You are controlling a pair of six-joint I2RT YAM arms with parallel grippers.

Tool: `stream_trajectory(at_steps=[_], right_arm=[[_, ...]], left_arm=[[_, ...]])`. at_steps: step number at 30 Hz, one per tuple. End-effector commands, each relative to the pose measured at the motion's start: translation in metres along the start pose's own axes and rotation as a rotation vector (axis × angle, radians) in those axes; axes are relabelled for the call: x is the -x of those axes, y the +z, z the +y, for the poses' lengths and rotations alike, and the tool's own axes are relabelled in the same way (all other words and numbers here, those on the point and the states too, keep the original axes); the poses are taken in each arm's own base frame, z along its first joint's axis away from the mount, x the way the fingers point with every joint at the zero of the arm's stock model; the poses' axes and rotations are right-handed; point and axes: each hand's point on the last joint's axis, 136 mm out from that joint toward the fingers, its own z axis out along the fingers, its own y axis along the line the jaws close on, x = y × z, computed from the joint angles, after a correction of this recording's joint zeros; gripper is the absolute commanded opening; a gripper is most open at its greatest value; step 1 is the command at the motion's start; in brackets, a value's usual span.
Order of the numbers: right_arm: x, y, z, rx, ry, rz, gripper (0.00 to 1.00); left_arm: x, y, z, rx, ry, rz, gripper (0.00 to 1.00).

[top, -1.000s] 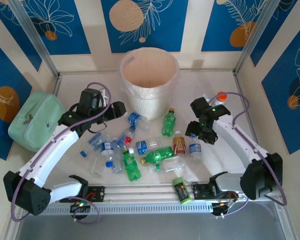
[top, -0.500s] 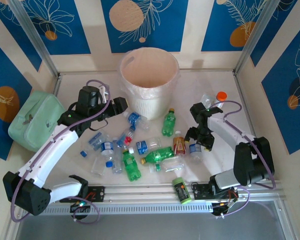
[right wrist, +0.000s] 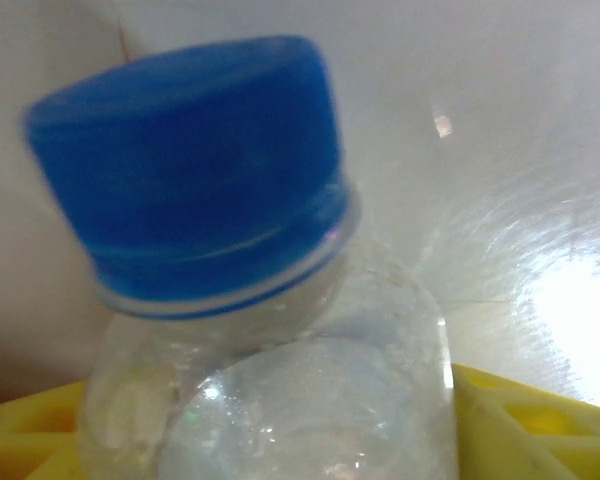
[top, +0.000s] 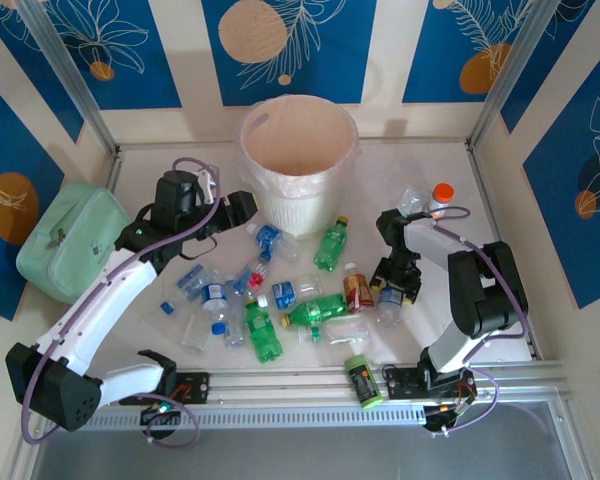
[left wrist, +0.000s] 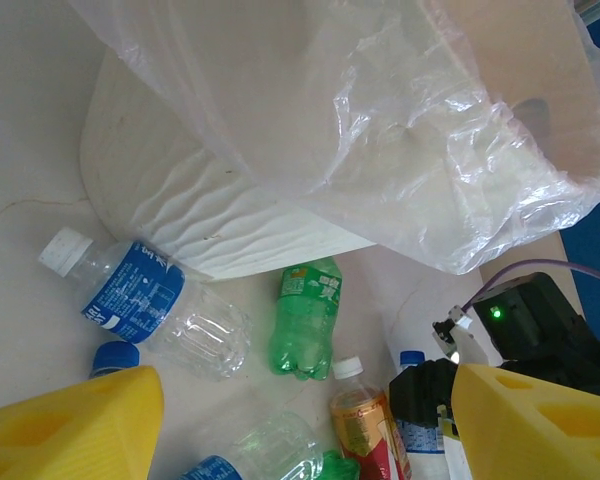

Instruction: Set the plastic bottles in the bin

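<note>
- Roughly a dozen plastic bottles (top: 263, 338) lie scattered on the counter (top: 390, 165) in front of the bin (top: 300, 195).
- At the heap's right edge, the right pincer (top: 395, 292) sits low, its yellow fingers (right wrist: 520, 420) clamped against both sides of a clear blue-capped bottle (right wrist: 210, 170).
- Just beside the bin's left wall, the left pincer (top: 240, 208) hovers with its jaws apart and nothing between them, above a blue-labelled bottle (left wrist: 145, 295) and a green bottle (left wrist: 305, 320).

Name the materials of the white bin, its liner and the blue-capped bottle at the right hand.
Round white bin: probably rigid matte plastic, ribbed wall. Thin liner: glossy, wrinkled, translucent plastic film. Blue-capped clear bottle: transparent shiny plastic.
</note>
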Motion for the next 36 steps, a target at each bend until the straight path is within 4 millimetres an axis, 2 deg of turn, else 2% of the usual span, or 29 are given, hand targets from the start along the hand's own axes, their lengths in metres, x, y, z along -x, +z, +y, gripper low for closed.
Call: stream_trajectory(at_steps=[1,3,6,10,13,18,20,22,26,30,36], right_arm=[[0.006,-0.006,-0.003,-0.003,0.02,-0.028,0.63],[0.007,-0.01,-0.005,0.002,0.026,-0.041,0.6],[0.01,-0.027,-0.007,0.019,0.026,-0.086,0.57],[0.014,-0.074,-0.001,0.132,0.01,-0.205,0.55],[0.012,-0.13,0.016,0.306,-0.02,-0.322,0.54],[-0.012,-0.257,0.058,0.743,-0.139,-0.554,0.54],[-0.028,-0.308,0.074,0.925,-0.204,-0.632,0.54],[-0.046,-0.35,0.085,1.081,-0.262,-0.677,0.54],[-0.078,-0.417,0.101,1.346,-0.364,-0.715,0.53],[-0.096,-0.456,0.108,1.502,-0.437,-0.708,0.53],[-0.106,-0.482,0.12,1.65,-0.49,-0.661,0.53]], left_arm=[[0.003,-0.005,-0.012,-0.045,0.011,-0.015,0.76],[0.004,-0.006,-0.013,-0.045,0.012,-0.017,0.76],[0.007,-0.007,-0.016,-0.049,0.019,-0.022,0.76],[0.019,-0.015,-0.026,-0.057,0.052,-0.049,0.78],[0.031,-0.025,-0.045,-0.113,0.085,-0.08,0.81],[0.041,-0.044,-0.115,-0.449,0.138,-0.097,0.87],[0.035,-0.053,-0.143,-0.587,0.172,-0.081,0.9],[0.026,-0.06,-0.167,-0.694,0.213,-0.06,0.92],[0.011,-0.069,-0.198,-0.836,0.251,-0.024,1.0],[0.01,-0.08,-0.218,-0.949,0.248,-0.023,1.0],[0.014,-0.089,-0.241,-1.082,0.206,0.009,1.0]])
